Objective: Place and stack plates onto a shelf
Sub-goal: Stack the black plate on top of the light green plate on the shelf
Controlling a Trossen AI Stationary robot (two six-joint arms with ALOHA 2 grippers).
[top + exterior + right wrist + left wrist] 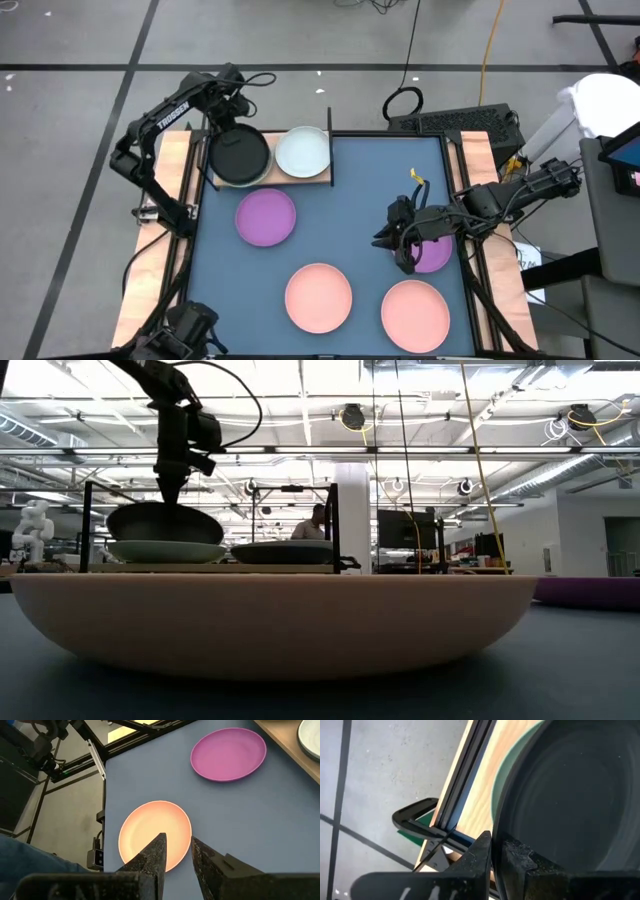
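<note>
A: Black plate [240,156], matte, on the left end of the shelf [322,176], sitting on a pale green plate [501,785] — green rim peeks out under it in the left wrist view.

B: Left pincer [213,137] state?

A: At the black plate's rim, one finger either side of the lip. Looks like it's grasping the rim, jaws barely parted; whether it's loosening I cannot tell. Low view shows the plate a touch tilted over the green one, so probably not fully settled.

B: Handling?

A: Rigid, shallow, likely light. Matte surface, so probably not very slippery. Only real hold is a pinch on the raised rim; flat middle gives nothing.

B: Right pincer [402,240]?

A: Over the mat [360,170], right side, hovering above a purple plate [436,252], which it partly hides. Fingers a narrow gap apart, nothing between them, so released.

B: Rest?

A: Whitish plate [302,152] beside the black one on the shelf. Second purple plate [266,216] just below the shelf. Two pink plates at the near edge: one left [318,296], one right [414,312]. All flat on the mat over the tabletop.
</note>
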